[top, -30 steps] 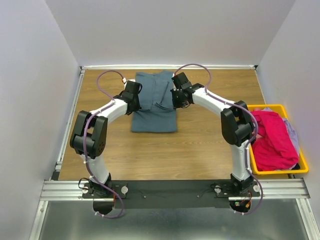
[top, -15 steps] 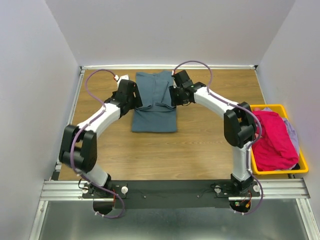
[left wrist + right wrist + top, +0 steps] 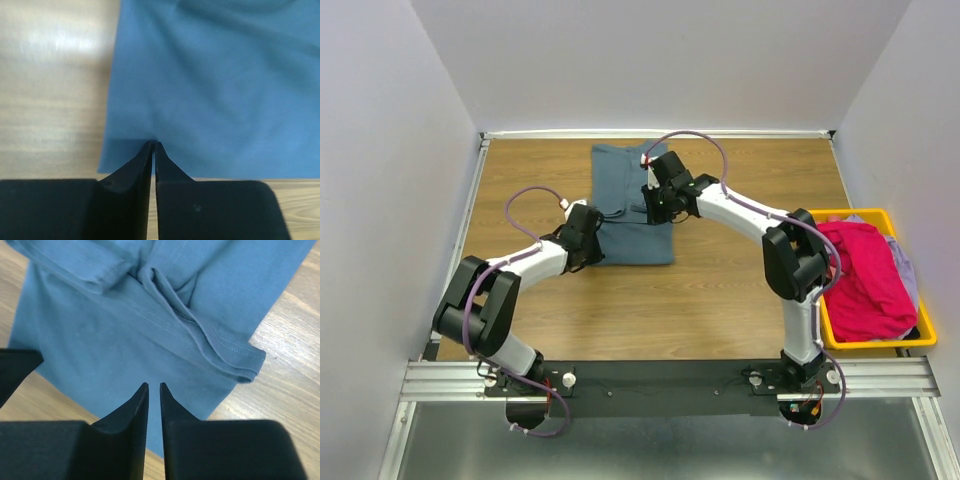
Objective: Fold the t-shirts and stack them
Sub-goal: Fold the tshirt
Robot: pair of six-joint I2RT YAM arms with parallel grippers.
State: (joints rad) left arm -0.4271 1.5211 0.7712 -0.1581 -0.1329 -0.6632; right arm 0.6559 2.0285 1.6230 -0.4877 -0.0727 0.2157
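Since a second ago the left gripper (image 3: 594, 238) has dropped from the far-left edge of the slate blue-grey t-shirt (image 3: 630, 243) to its near-left corner, and the left elbow now lies lower and closer to that shirt's near side; the right gripper (image 3: 655, 200) has shifted from the shirt's right edge to above its middle, by the folded-in sleeves. The left arm stretches low across the table (image 3: 740, 290) with its forearm angled up towards the shirt's corner; in the left wrist view its jaws are drawn to a hairline, tips together over the cloth at the near hem just beside the left edge. The right arm reaches forward and bends left over the shirt; in the right wrist view its fingers stand a narrow slot apart, cloth showing through the gap and nothing between them. The slate shirt lies partly folded at the table's far centre. Well to its right sits the yellow bin (image 3: 876, 343); it holds a crumpled magenta-pink t-shirt (image 3: 865, 280) over pale grey-blue cloth (image 3: 908, 268).
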